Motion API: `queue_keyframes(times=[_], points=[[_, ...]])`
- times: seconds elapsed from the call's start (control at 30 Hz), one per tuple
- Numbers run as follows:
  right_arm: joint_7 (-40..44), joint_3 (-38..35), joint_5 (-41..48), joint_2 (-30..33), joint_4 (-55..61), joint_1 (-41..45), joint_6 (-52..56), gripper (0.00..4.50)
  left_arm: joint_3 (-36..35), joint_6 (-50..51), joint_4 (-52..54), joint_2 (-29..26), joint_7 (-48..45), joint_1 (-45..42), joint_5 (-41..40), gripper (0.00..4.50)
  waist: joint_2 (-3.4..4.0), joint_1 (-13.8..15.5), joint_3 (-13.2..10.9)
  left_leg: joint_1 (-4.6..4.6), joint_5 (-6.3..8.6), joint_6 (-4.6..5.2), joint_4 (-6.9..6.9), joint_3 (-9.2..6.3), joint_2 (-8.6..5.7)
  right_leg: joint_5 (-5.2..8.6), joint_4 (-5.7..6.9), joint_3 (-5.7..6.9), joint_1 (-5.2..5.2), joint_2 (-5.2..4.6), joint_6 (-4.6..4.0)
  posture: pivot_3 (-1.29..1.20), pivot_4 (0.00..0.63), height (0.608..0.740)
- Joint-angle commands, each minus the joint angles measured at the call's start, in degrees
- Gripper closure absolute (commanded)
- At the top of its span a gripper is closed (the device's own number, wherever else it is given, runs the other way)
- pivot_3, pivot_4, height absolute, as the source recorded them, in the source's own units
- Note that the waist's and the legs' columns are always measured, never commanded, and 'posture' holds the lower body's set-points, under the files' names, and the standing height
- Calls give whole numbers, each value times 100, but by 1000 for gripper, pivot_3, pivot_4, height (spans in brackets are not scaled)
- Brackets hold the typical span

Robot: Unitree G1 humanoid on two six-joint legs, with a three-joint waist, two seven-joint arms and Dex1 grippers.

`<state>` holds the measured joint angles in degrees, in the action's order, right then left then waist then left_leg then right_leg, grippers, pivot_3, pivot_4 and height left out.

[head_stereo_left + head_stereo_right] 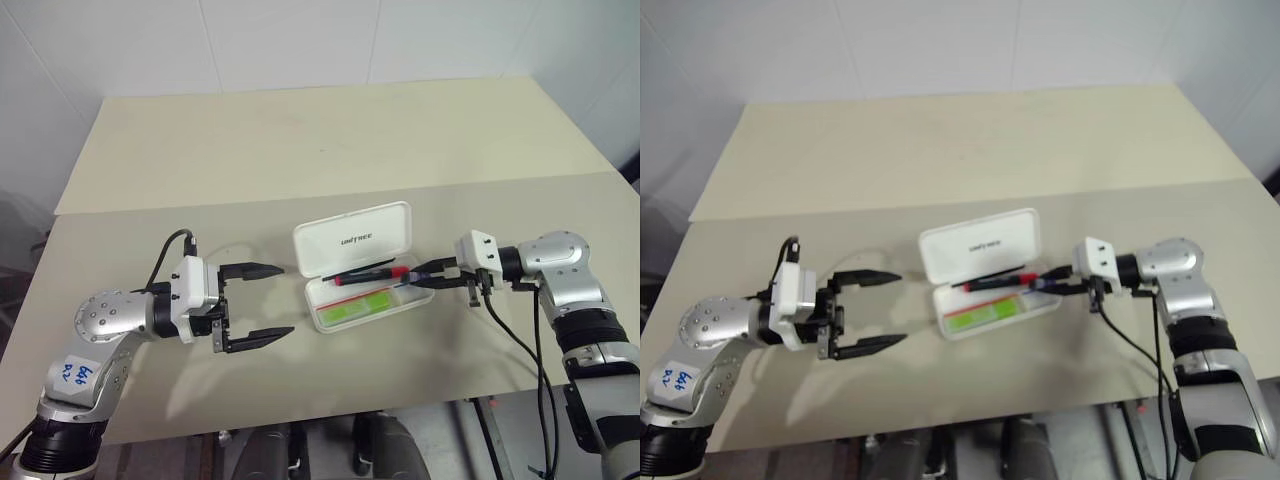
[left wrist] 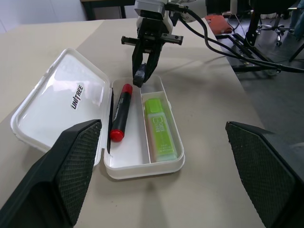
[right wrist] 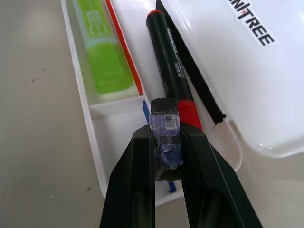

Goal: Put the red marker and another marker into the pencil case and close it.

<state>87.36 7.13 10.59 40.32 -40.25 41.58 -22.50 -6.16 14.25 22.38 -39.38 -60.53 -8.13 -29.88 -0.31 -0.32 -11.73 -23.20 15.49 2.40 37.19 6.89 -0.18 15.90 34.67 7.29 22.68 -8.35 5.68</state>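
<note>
At the beige table (image 1: 300, 150), my right gripper (image 1: 432, 276) hovers over the near end of the open pencil case (image 1: 365, 270), its two black fingers pinched tight on a small bluish, label-wrapped piece (image 3: 165, 124) whose exact nature I cannot tell from here. The red marker (image 2: 119, 117) lies in the tray's long compartment next to the hinge, black barrel and red cap resting beside a thin black strip (image 2: 110, 116) along the lid edge. The light-green highlighter (image 2: 160, 127), my second marker, lies flat in the neighbouring compartment, on the far side of the divider. A thin red stick (image 3: 124, 50) runs along that divider, and a sliver of blue (image 3: 145, 111) shows just past it under my fingertips. My left gripper (image 1: 252, 307) waits level at the other end of the case, a little apart, jaws spread wide and holding nothing. The white lid, lettering upward, is laid back flat on the table. As I judge it, the loading is done: both markers are inside. What is left is to be rid of, or set down, whatever my right fingers are clamping, draw that hand clear of the tray, then swing the lid over and press it until it latches. The marker sits slightly askew, so it may foul the closing lid.
</note>
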Motion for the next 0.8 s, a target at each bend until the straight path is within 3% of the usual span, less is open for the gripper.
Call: queue_keyframes(times=[0.03, 0.8], points=[[439, -24, 65, 72, -41, 164, -111, 4118, -143, -15, 236, -79, 31, 15, -140, 0, 0, -5, 0, 0, 1, -1, 1, 0, 0, 0, 1, 0, 0, 0, 0, 0, 150, 740], [514, 517, 751, 596, 692, -265, 297, 4118, -174, -52, 207, -90, 81, -38, -94, 0, 0, 8, 0, 1, 4, -6, 2, -2, 0, 0, 2, 0, 1, -4, 0, 0, 150, 740]])
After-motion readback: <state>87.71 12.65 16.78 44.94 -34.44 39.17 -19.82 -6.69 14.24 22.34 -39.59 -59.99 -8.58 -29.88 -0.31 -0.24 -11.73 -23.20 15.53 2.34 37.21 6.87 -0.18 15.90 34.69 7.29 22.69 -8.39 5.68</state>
